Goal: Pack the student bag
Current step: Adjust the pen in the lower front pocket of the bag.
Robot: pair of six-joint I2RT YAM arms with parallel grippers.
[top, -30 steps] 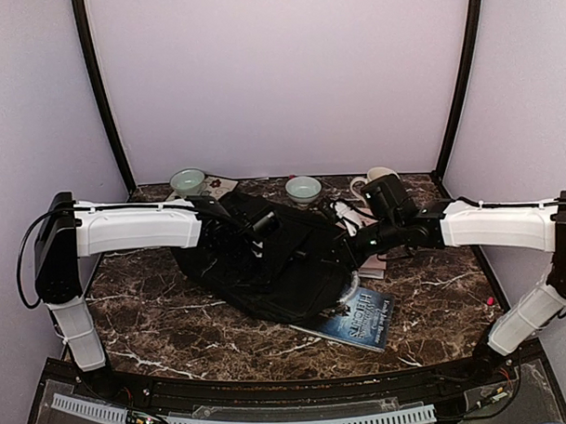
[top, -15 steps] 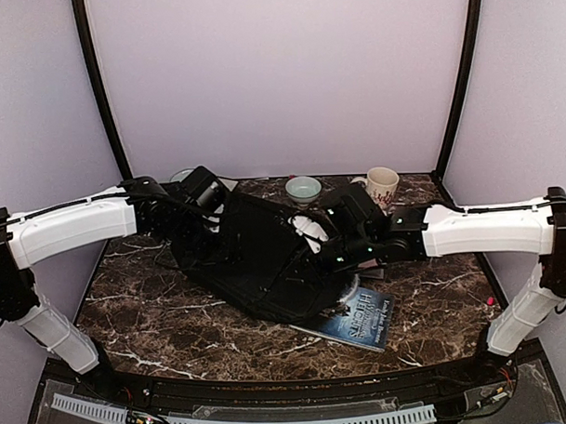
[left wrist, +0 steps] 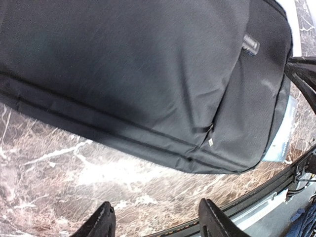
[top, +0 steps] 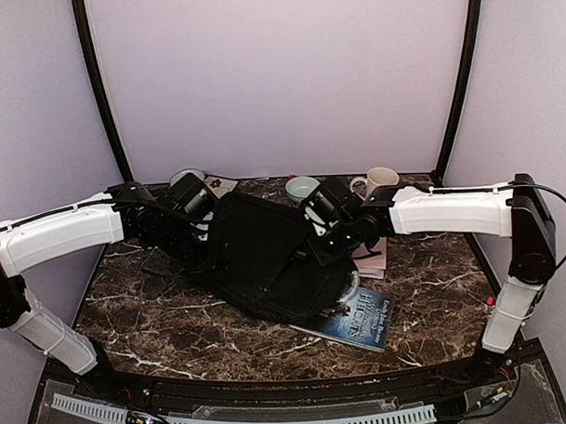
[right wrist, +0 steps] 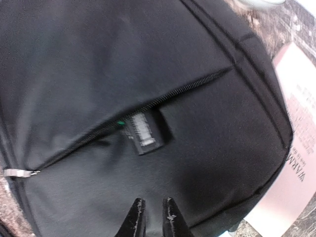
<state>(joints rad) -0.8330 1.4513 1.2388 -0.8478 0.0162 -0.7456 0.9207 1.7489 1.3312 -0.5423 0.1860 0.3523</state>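
Right tool (right wrist: 153,203) seemingly just above student bag (right wrist: 98,74)

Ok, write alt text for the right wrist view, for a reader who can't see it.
A black backpack fills the view, a zipper running diagonally across it with a small label just below. The right gripper shows at the bottom edge, fingers almost together over the fabric. A pink booklet peeks out at the right edge.

Pink paper (right wrist: 296,108) bears letters beginning "WAR".
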